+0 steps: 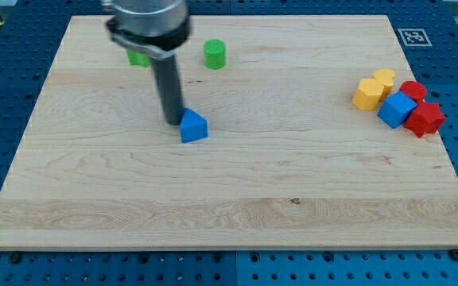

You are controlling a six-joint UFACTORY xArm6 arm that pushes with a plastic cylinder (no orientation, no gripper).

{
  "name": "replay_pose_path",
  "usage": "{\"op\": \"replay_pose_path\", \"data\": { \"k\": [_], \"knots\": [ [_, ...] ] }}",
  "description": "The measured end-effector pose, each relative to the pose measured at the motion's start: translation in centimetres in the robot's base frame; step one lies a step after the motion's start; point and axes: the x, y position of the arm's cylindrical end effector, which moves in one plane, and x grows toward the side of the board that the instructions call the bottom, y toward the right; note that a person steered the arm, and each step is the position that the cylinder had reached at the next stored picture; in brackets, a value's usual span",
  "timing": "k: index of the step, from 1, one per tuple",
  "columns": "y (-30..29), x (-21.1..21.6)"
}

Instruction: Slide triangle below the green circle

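Observation:
A blue triangle block (pixel 193 126) lies left of the board's middle. A green circle block (pixel 215 54) stands near the view's top, above and slightly right of the triangle. My tip (pixel 173 121) rests on the board just left of the blue triangle, touching or nearly touching its left side. A second green block (pixel 138 58) sits at the view's top left, partly hidden behind the arm.
A cluster sits at the view's right: a yellow block (pixel 366 94), a yellow cylinder (pixel 385 79), a blue cube (pixel 396 109), a red cylinder (pixel 413 90) and a red block (pixel 425 118). The wooden board (pixel 229 214) lies on a blue perforated table.

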Motion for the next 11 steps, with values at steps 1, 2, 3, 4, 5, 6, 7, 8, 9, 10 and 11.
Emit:
{"op": "replay_pose_path", "data": {
  "k": [1,2,3,4,5,6,7,8,9,10,11],
  "knots": [
    [-0.8,0.0],
    [-5.1,1.8],
    [-4.3,5.0],
    [-1.3,6.0],
    [0.8,4.1],
    [1.7,0.6],
    [2.2,0.1],
    [1.1,1.5],
    [2.2,1.2],
    [3.5,1.0],
    [0.5,1.0]
  ]
}}
